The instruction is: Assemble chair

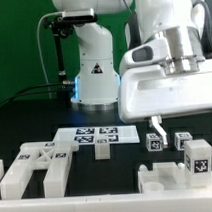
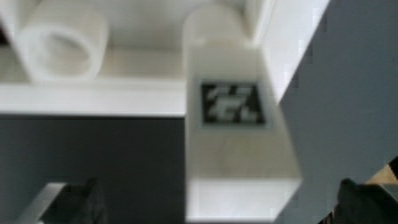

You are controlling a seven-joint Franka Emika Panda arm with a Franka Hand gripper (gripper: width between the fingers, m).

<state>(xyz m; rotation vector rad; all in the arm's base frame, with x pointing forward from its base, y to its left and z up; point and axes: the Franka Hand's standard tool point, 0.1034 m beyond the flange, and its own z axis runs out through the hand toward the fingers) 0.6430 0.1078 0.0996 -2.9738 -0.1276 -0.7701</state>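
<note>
Dark surface point(image 1: 16, 143) before a green backdrop carries the chair's loose white parts. A ladder-like frame piece point(image 1: 37, 169) lies at the exterior view's left, small tagged cubes point(image 1: 154, 143) and blockier pieces sit at its right, and the marker board point(image 1: 95, 136) lies between the two groups, further back. The step in hand looks like a grasp on a tagged leg bar point(image 2: 237, 110), which in the wrist view runs between the dark fingertips point(image 2: 71, 200) with a clear gap on each side. To do it well, centre the bar between the fingers, come straight down, and close squarely on its long flat sides so it cannot twist. Mind the round white piece point(image 2: 63, 50) and the ledge close by. Which part in the exterior view this bar is, I cannot tell. The arm hangs wrist-down over the right-hand group, its end effector point(image 1: 171, 125) just above the cubes, spread wide and holding nothing.
</note>
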